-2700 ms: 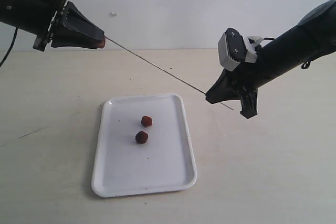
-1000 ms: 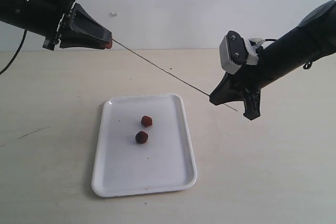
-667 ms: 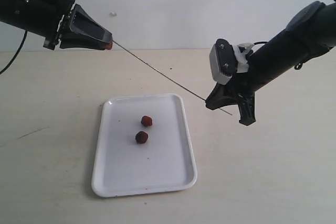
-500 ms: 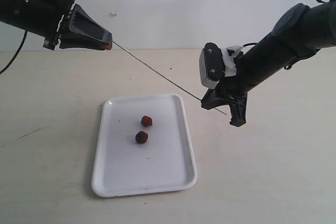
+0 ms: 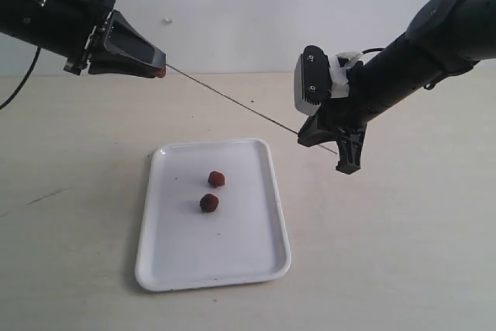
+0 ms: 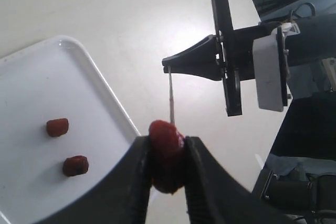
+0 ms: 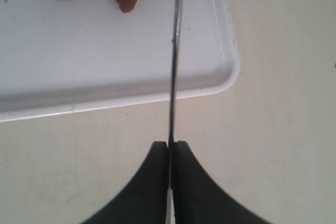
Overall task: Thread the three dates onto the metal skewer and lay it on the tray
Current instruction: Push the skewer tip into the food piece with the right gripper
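Pinching one date (image 5: 158,72) between them, the left jaws are squeezed shut on it, high up over the far left side of the worktop (image 5: 387,253). The metal skewer (image 5: 232,104) goes from that date in a straight slant down to the right jaws. These are shut tight on the rod near its low end, and a short bit sticks out past them. The top end reaches the date, but I cannot tell how far it has gone in. The whole rod hangs in the air and touches nothing below it.

Under and between the two arms, the tray (image 5: 232,246) lies flat. The other two dates (image 5: 216,179) (image 5: 208,203) sit near its middle, close together but not touching, and well away from the rim. Bare worktop shows along all four edges of the tray, with the most room on the right.
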